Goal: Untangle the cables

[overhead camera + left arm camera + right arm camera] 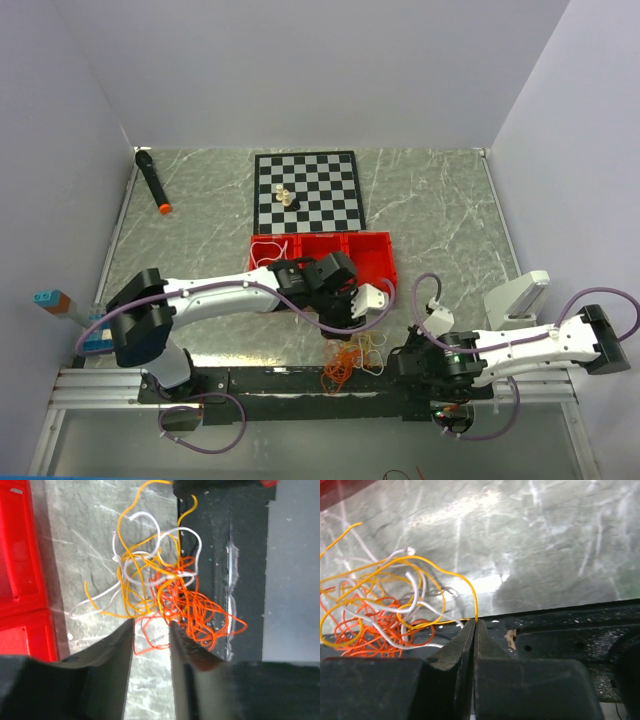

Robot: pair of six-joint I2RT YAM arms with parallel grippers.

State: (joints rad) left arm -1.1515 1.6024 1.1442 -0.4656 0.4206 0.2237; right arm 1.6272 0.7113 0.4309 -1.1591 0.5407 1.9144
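Observation:
The cables (pixel 350 362) lie in one tangle of white, yellow-orange and red-orange cords at the table's near edge, partly on the black base rail (pixel 290 385). My left gripper (pixel 352 322) hangs over the tangle, open. In the left wrist view its fingertips (pixel 151 625) straddle a red-orange loop (pixel 150 649) at the edge of the tangle (pixel 165 590). My right gripper (pixel 396 362) sits just right of the tangle. In the right wrist view it (pixel 475 621) is shut on a yellow-orange cable (pixel 476 605) that arcs up from the pile (pixel 380 615).
A red tray (pixel 372 262) lies just behind the left gripper, with a white cord (pixel 268 250) in its left compartment. A chessboard (pixel 306 190) with a few pieces (pixel 284 196) lies farther back. A black marker (pixel 152 180) lies at the far left.

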